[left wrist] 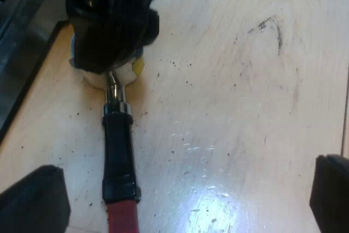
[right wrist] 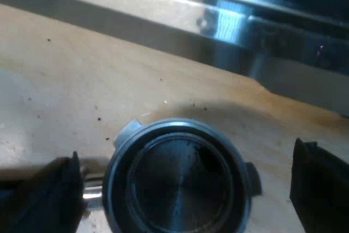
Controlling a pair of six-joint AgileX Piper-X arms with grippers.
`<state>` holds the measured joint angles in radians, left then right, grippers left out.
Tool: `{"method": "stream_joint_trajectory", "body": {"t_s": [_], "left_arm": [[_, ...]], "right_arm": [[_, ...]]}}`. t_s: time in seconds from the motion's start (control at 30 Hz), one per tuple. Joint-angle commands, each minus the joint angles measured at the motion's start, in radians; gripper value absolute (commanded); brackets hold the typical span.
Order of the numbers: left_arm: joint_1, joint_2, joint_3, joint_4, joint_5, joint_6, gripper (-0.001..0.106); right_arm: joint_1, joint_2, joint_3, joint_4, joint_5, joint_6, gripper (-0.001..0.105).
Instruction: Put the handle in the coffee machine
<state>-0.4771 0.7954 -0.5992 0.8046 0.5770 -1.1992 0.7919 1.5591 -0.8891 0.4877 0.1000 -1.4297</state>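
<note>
Left gripper (left wrist: 188, 167): its 2 black fingers (left wrist: 32, 200) are spread wide with nothing between the pads. It hangs above the wooden table (left wrist: 245, 107), over the tail of the handle (left wrist: 119, 151). The handle's red end (left wrist: 122, 216) lies between those fingers, nearer one of them and, as far as we can see, touching neither. Right gripper (right wrist: 185, 154): its 2 fingertips (right wrist: 322, 189) are also apart and straddle the round metal head of the holder (right wrist: 177, 181). One sits just beside the neck where handle meets head, and we cannot tell whether it touches the metal. The other stands clear of the rim. We count 1 holder, loose, lying flat on the table with its cup facing up and the bare metal floor showing. 2 lugs (right wrist: 128, 130) show on the rim. In the left wrist view the right gripper covers the holder's head, and the dark handle runs from it to the red end. 1 espresso machine (right wrist: 245, 25): its metal front stands near the holder, apart from it. Many dark specks (left wrist: 174, 64) are scattered over the table.
</note>
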Motion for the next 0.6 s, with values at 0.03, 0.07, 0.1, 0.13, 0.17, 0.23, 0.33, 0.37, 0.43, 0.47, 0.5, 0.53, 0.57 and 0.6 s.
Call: {"method": "stream_joint_trajectory", "body": {"t_s": [0.03, 0.07, 0.1, 0.13, 0.17, 0.23, 0.33, 0.37, 0.43, 0.47, 0.5, 0.53, 0.57, 0.6], "left_arm": [[-0.005, -0.006, -0.005, -0.010, -0.004, -0.016, 0.092], [-0.005, -0.006, -0.005, -0.010, -0.004, -0.016, 0.092], [-0.005, -0.006, -0.005, -0.010, -0.006, -0.016, 0.092], [-0.005, -0.006, -0.005, -0.010, -0.005, -0.016, 0.092], [-0.005, -0.006, -0.005, -0.010, -0.005, -0.016, 0.092], [-0.005, -0.006, -0.005, -0.010, -0.005, -0.016, 0.092], [-0.005, -0.006, -0.005, -0.010, -0.005, -0.016, 0.092], [-0.005, -0.006, -0.005, -0.010, -0.005, -0.016, 0.092], [-0.005, -0.006, -0.005, -0.010, -0.005, -0.016, 0.092], [-0.005, -0.006, -0.005, -0.010, -0.005, -0.016, 0.092], [-0.005, -0.006, -0.005, -0.010, -0.005, -0.016, 0.092], [-0.005, -0.006, -0.005, -0.010, -0.005, -0.016, 0.092], [-0.005, -0.006, -0.005, -0.010, -0.005, -0.016, 0.092], [-0.005, -0.006, -0.005, -0.010, -0.005, -0.016, 0.092]], "right_arm": [[-0.004, 0.021, -0.001, -0.036, -0.004, -0.005, 0.079], [-0.004, 0.028, -0.001, -0.037, -0.004, -0.003, 0.079], [-0.004, 0.034, -0.001, -0.037, -0.004, -0.003, 0.079], [-0.004, 0.045, -0.001, -0.037, -0.009, -0.003, 0.079], [-0.004, 0.048, -0.001, -0.037, -0.010, -0.003, 0.079], [-0.004, 0.061, -0.001, -0.037, -0.016, -0.003, 0.079], [-0.004, 0.076, -0.001, -0.035, -0.040, -0.003, 0.079], [-0.004, 0.078, -0.001, -0.035, -0.040, -0.003, 0.079], [-0.004, 0.078, -0.001, -0.035, -0.040, -0.003, 0.079], [-0.004, 0.078, -0.001, -0.035, -0.040, -0.003, 0.079], [-0.004, 0.078, -0.001, -0.035, -0.040, -0.007, 0.079], [-0.004, 0.078, -0.001, -0.035, -0.040, -0.008, 0.079], [-0.004, 0.078, -0.001, -0.035, -0.040, -0.007, 0.079], [-0.004, 0.078, -0.001, -0.035, -0.043, -0.007, 0.079]]}}
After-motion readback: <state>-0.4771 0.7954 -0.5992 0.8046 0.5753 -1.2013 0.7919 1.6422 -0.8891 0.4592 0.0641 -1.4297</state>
